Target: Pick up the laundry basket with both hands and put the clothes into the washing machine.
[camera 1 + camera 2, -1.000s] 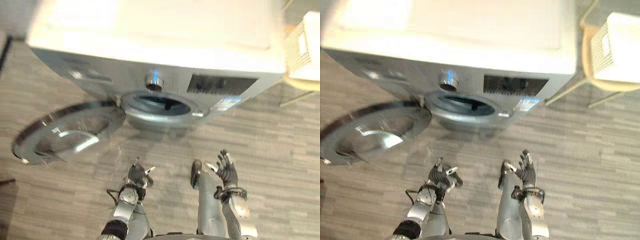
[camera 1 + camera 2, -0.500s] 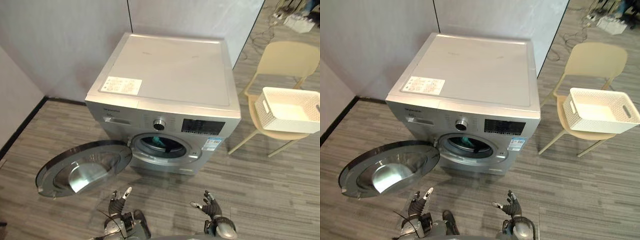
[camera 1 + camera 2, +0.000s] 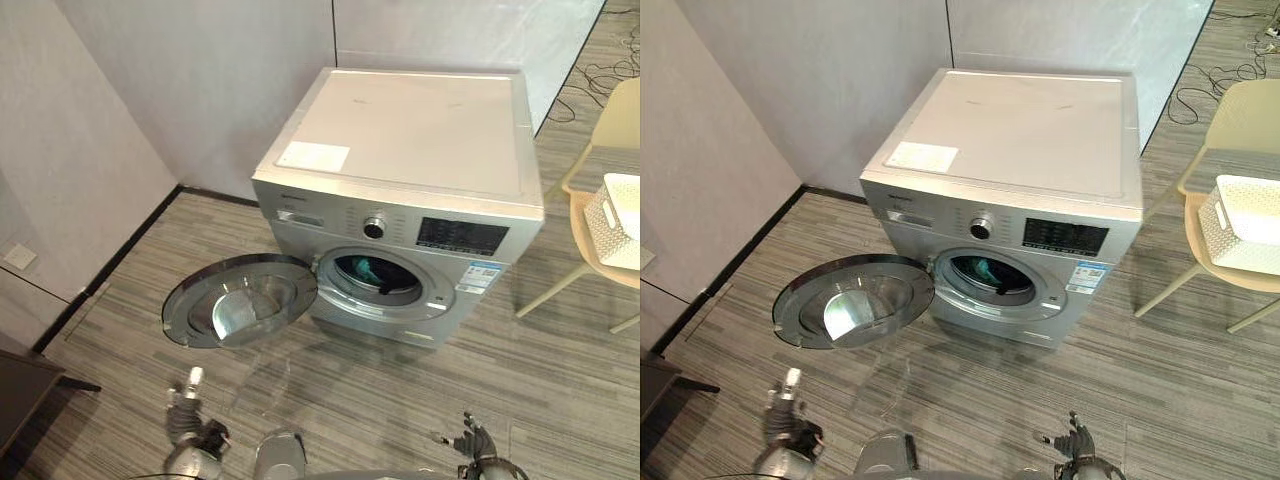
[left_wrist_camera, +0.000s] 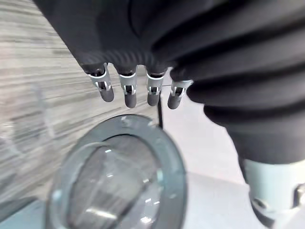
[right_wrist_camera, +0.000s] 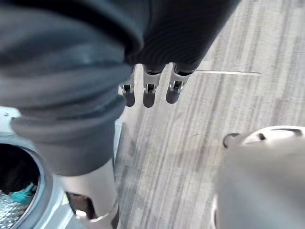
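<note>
Left hand (image 3: pixel 186 418) and right hand (image 3: pixel 470 441) hung low over the grey plank floor (image 3: pixel 420 385), fingers straight, holding nothing. Beyond them stood the washing machine (image 3: pixel 420 130), door (image 3: pixel 240 312) swung open, a teal garment (image 3: pixel 364 268) in the drum. The laundry basket (image 3: pixel 622 205) sat on the chair (image 3: pixel 598 262) at right, well apart from both hands. Grey walls (image 3: pixel 200 90) stood behind. Since the earlier frame the camera had swung left; objects kept their places.

Bright, even indoor light; pale glare on the washing machine (image 3: pixel 420 130) top, glints in its door (image 3: pixel 240 312) glass.
</note>
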Tool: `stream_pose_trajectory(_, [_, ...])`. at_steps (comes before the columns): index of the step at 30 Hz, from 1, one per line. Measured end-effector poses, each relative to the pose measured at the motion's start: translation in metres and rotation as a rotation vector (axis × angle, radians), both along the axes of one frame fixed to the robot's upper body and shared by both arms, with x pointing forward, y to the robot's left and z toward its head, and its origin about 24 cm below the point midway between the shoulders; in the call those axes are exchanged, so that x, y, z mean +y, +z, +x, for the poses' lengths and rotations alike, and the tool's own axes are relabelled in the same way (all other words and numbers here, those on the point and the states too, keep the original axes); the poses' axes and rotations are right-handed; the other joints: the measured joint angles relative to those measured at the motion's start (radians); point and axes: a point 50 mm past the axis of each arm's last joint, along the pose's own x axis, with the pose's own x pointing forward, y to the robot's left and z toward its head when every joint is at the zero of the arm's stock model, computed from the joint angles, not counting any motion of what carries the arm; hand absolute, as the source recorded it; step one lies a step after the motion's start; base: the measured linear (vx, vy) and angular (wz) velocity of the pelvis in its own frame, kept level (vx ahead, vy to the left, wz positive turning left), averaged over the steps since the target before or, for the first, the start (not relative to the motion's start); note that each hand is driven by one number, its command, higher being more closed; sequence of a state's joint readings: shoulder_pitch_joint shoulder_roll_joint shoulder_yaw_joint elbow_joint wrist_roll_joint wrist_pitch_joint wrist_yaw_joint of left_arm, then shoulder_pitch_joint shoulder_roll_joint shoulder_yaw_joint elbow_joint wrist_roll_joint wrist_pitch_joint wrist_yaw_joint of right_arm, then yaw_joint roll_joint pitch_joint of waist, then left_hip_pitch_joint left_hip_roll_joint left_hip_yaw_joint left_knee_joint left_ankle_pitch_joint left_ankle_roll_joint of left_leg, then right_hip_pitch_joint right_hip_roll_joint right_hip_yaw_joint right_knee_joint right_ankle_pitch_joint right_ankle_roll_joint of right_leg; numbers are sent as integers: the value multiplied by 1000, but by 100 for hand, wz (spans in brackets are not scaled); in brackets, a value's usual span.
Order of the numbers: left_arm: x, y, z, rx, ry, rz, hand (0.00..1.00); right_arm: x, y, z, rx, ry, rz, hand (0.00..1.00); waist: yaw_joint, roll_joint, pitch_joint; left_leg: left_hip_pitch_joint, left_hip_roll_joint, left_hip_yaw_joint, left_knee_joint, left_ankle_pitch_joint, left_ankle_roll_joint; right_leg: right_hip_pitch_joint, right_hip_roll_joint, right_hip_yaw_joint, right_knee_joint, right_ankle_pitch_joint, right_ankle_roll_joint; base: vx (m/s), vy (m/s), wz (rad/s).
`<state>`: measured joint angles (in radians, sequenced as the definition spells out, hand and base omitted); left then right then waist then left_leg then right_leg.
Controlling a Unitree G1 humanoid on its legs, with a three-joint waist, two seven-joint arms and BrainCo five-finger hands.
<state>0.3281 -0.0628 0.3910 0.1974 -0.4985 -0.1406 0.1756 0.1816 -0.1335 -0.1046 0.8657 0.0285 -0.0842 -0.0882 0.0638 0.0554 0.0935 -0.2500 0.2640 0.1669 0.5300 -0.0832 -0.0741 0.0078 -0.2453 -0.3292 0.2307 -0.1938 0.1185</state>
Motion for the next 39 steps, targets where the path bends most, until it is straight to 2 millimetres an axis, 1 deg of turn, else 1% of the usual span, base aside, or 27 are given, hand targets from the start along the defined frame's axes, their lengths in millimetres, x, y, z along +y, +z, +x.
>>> stream_pose_trajectory(1, [9,12,1,-40,23,41,0,8,-5,-5,27,-6,30,0,-6,-20,-11,4,-43,-13,-54,-1,0,6,-4,5,-60,24,7,7,315,42])
stream_pose_trajectory(2, [17,24,4,-77,27,84,0,13,-7,-7,36,-4,43,0,-9,-29,-16,3,-72,-26,-95,-1,0,11,2,4,-96,35,4,9,215,72])
stream_pose_trajectory(3, [22,36,10,-115,31,131,0,13,-8,-6,44,-2,46,0,-25,-41,-24,1,-96,-37,-126,-1,-1,33,-8,-5,-136,74,11,-16,186,63])
stream_pose_trajectory(4, [25,43,13,-130,34,157,0,14,-8,-4,47,0,48,0,-23,-39,-23,2,-104,-39,-139,-2,-2,35,-12,-13,-144,84,13,-28,183,54])
stream_pose_trajectory(5, [33,56,19,-150,48,224,0,15,-8,1,38,9,53,0,-21,-35,-22,6,-110,-37,-160,-9,-12,34,-15,-26,-148,95,27,-92,187,20])
stream_pose_trajectory(6, [42,67,22,-132,60,310,0,15,-7,4,33,21,59,0,-21,-17,-28,20,-109,-37,-200,-23,-21,30,-11,-26,-148,103,39,-106,158,13])
stream_pose_trajectory(7, [46,73,24,-131,67,342,0,15,-7,4,35,27,57,0,-21,-10,-33,31,-111,-34,-230,-25,-22,24,-11,-27,-148,107,38,-152,156,2])
stream_pose_trajectory(9, [65,91,31,-110,96,468,0,16,-8,4,48,56,57,0,-22,-8,-36,68,-131,-19,-319,8,-22,18,-25,-21,-160,120,35,-144,76,-11])
stream_pose_trajectory(11, [96,125,37,-82,165,669,0,19,-6,10,36,111,61,0,-23,-13,-53,103,-151,29,-454,85,-29,-27,-34,11,-188,147,37,-161,53,-34])
stream_pose_trajectory(12, [104,136,39,-84,189,718,0,20,-4,13,24,124,64,0,-23,-14,-52,110,-155,37,-490,107,-29,-41,-33,22,-195,158,39,-126,54,-40])
stream_pose_trajectory(14, [132,171,66,-92,221,847,0,21,3,26,-26,177,58,0,-22,-26,-43,104,-158,71,-600,184,-26,-107,-23,53,-214,211,36,-115,44,-35])
stream_pose_trajectory(15, [138,178,75,-94,218,857,0,22,5,31,-43,187,55,0,-22,-29,-41,97,-158,80,-619,197,-24,-125,-21,60,-218,221,38,-146,48,-27])
stream_pose_trajectory(17, [160,204,125,-90,174,809,0,26,17,52,-125,239,44,0,-32,-57,-16,27,-155,86,-625,232,-7,-199,-16,77,-226,262,33,-151,57,-20])
stream_pose_trajectory(18, [164,223,149,-125,145,754,0,31,24,67,-175,271,42,0,-42,-94,20,-2,-153,95,-625,243,-6,-228,-14,87,-234,280,31,-125,41,-16])
stream_pose_trajectory(19, [166,234,157,-136,136,742,0,34,28,74,-200,288,43,0,-49,-113,40,-15,-152,98,-625,251,-3,-242,-12,89,-237,290,28,-152,38,-14])
stream_pose_trajectory(20, [164,253,174,-151,95,726,0,39,34,83,-242,306,49,0,-62,-153,69,-50,-150,103,-625,262,2,-277,-11,93,-241,306,25,-125,28,-8])
stream_pose_trajectory(22, [151,273,196,-182,29,703,0,44,40,89,-283,305,61,0,-79,-195,99,-105,-148,114,-625,279,12,-330,-11,105,-258,337,19,-116,20,-13])
stream_pose_trajectory(23, [145,280,205,-187,-5,691,0,47,42,91,-301,306,67,0,-86,-224,105,-128,-145,119,-624,292,15,-352,-10,107,-268,354,18,-83,5,-14])
stream_pose_trajectory(25, [129,300,222,-213,-65,692,0,52,51,96,-359,301,74,0,-92,-246,134,-181,-133,121,-624,308,13,-397,4,107,-287,378,8,-78,-27,-9])
stream_pose_trajectory(26, [123,312,227,-242,-79,700,0,54,55,98,-387,291,86,0,-90,-244,151,-205,-124,121,-625,311,8,-417,13,106,-292,387,1,-94,-56,-9])
stream_pose_trajectory(27, [111,335,233,-302,-94,718,0,58,60,98,-425,279,102,0,-84,-242,170,-241,-105,120,-626,313,2,-444,32,102,-308,399,-3,-73,-53,-9])
stream_pose_trajectory(28, [108,340,235,-320,-97,719,0,58,60,97,-430,278,105,0,-81,-243,173,-247,-100,120,-627,312,-1,-451,35,100,-308,401,-5,-72,-63,-10])
stream_pose_trajectory(30, [93,368,241,-414,-110,712,0,63,61,90,-440,261,134,0,-82,-243,185,-285,-62,131,-632,320,-14,-473,69,84,-325,410,-17,-43,-65,-4])
stream_pose_trajectory(32, [89,372,242,-425,-110,722,0,62,61,83,-439,249,137,0,-81,-244,186,-298,-39,140,-632,322,-18,-487,89,82,-324,410,-17,5,-54,-11])
stream_pose_trajectory(34, [98,374,236,-437,-80,715,0,61,61,80,-437,244,137,0,-81,-244,186,-302,-23,143,-632,330,-19,-496,104,83,-324,410,-17,24,-39,-16])
stream_pose_trajectory(36, [109,364,230,-420,-74,713,0,61,63,82,-447,250,141,0,-81,-242,185,-297,-12,150,-630,334,-26,-496,114,85,-324,410,-17,33,-20,-14])
stream_pose_trajectory(39, [127,329,219,-345,-76,717,0,62,74,89,-503,265,143,0,-80,-230,178,-281,1,168,-625,338,-31,-490,126,91,-324,409,-16,30,1,-15])
